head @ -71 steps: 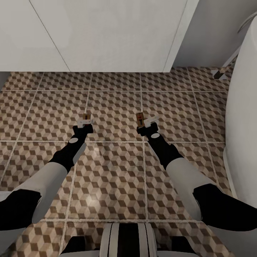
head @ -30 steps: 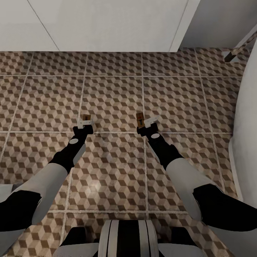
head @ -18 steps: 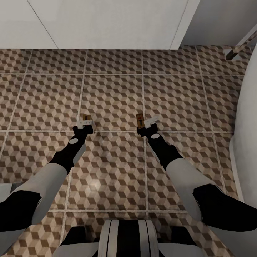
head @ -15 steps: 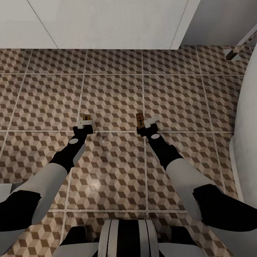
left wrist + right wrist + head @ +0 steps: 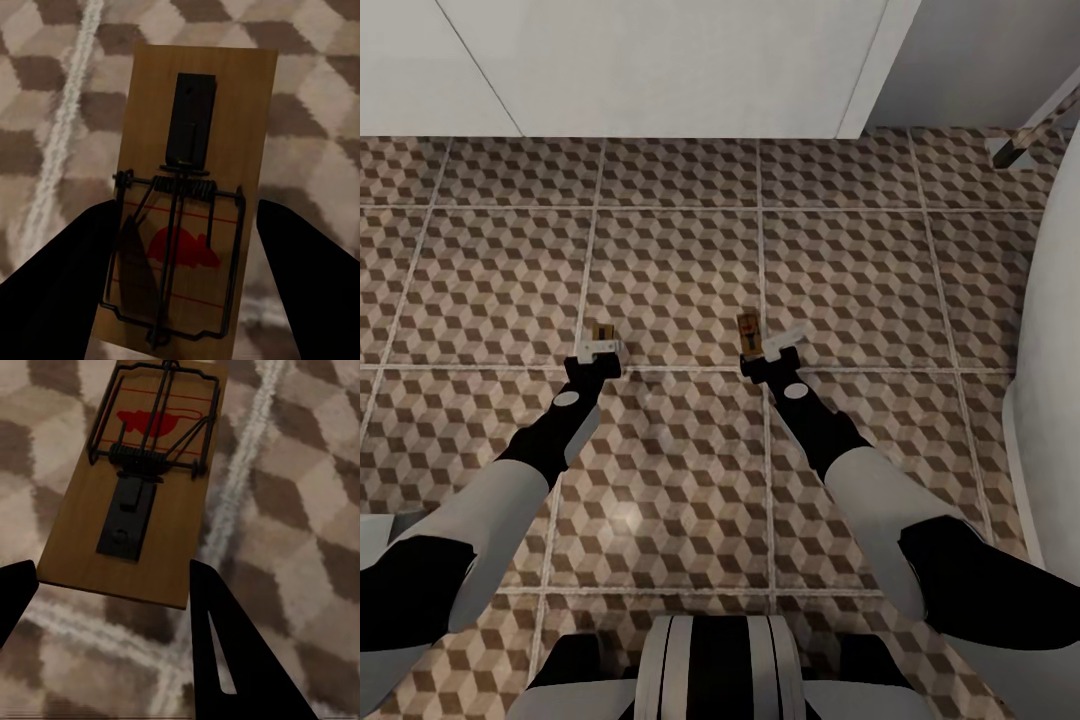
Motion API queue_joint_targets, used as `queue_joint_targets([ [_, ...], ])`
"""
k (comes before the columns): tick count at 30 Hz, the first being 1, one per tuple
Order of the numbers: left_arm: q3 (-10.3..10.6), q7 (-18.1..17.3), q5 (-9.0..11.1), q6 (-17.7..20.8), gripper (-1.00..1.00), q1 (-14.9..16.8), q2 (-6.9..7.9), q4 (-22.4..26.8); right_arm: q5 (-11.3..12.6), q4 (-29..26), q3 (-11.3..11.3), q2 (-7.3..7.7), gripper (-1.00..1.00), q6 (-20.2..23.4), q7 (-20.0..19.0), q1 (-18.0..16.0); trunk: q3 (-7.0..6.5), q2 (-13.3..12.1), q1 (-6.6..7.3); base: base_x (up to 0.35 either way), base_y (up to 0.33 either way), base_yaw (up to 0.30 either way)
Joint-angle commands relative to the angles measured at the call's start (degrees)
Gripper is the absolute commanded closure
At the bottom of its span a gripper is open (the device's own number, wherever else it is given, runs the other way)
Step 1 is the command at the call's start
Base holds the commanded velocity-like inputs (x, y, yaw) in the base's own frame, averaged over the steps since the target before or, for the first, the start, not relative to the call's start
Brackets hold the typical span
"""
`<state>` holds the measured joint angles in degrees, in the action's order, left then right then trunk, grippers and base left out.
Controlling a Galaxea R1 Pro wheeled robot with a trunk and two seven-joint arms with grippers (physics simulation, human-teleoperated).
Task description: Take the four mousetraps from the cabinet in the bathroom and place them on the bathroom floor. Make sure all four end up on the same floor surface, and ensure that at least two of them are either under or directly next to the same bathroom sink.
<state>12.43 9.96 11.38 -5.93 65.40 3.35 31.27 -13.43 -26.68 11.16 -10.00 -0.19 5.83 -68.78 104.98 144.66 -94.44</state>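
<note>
Each claw grips a mousetrap — left claw [image 5: 600, 347] at 10 o'clock, right claw [image 5: 767, 347] at 12 — low over the bathroom floor [image 5: 680, 250], likely for set-down.

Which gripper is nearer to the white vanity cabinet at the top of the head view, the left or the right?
Both are about equally far. The left gripper and right gripper, each holding a mousetrap, sit side by side on the same row of the tiled floor, well short of the vanity cabinet.

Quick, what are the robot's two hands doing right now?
Left gripper: shut on a mousetrap.
Right gripper: shut on another mousetrap.
</note>
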Motion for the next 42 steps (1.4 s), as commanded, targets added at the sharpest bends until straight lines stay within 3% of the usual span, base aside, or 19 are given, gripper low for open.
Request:
queue_joint_targets([
  [1, 0.49, 0.41, 0.58, -0.23, 1.0, 0.01, 0.08, -0.05, -0.28, 0.16, 0.17, 0.0, 1.0, -0.07, 0.33, -0.04, 0.02, 0.01, 0.01, 0.0, 0.0, 0.0],
  [42, 0.49, 0.41, 0.58, -0.31, 1.0, -0.62, -0.08, -0.14, -0.38, 2.86, 0.09, 0.0, 1.0, -1.04, 0.46, 0.04, 0.02, 0.22, -0.4, 0.0, 0.0, 0.023],
])
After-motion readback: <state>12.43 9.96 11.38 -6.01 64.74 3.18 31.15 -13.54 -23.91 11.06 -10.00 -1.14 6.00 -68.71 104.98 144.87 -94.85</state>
